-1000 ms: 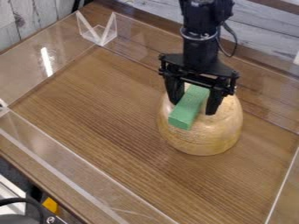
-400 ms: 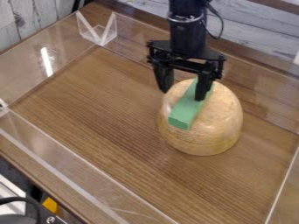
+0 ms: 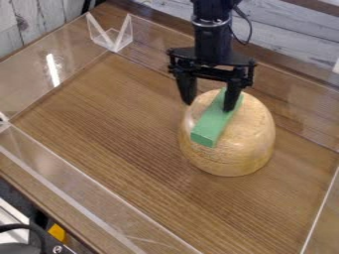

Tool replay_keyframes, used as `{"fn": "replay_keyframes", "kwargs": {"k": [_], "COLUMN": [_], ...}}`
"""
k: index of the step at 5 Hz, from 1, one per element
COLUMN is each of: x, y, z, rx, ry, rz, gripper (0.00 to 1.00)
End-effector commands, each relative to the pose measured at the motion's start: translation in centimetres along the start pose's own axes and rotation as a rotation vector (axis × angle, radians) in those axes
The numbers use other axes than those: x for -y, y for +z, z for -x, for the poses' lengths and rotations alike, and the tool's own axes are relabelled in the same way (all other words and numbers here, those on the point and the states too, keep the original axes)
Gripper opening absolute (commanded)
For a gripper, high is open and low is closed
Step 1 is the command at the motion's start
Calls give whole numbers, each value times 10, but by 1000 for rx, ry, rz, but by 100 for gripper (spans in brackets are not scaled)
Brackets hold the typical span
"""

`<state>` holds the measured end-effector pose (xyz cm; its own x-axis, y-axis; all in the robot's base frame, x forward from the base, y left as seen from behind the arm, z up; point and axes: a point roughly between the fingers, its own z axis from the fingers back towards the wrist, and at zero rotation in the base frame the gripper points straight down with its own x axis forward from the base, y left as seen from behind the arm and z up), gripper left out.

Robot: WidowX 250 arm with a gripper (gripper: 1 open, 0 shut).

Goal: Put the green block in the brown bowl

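The brown bowl [image 3: 236, 139] is a tan wooden dome sitting on the table right of centre. The green block [image 3: 212, 121] lies tilted on the bowl's upper left side, its long axis running up and to the right. My gripper [image 3: 212, 96] points straight down, open, just beyond the block's far end. Its two black fingers [image 3: 187, 87] stand wide apart and hold nothing. The block rests free of the fingers.
A wood-grain table [image 3: 106, 129] is ringed by low clear acrylic walls [image 3: 79, 208]. A clear triangular stand [image 3: 110, 33] sits at the back left. White planks form the back wall.
My gripper has let go of the green block and moved up and to the left, away from it. The block stays lying on the bowl.
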<state>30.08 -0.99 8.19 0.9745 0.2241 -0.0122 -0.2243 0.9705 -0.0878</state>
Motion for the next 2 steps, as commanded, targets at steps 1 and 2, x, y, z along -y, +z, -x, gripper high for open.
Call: {"fn": "replay_keyframes", "kwargs": {"k": [1,2], "x": [7,9], "y": [-1,-14], "z": [-6,-4], "rx": [36,23], "ry": [-49,-92], "rz": [3,-2], "gripper": [100,100]}}
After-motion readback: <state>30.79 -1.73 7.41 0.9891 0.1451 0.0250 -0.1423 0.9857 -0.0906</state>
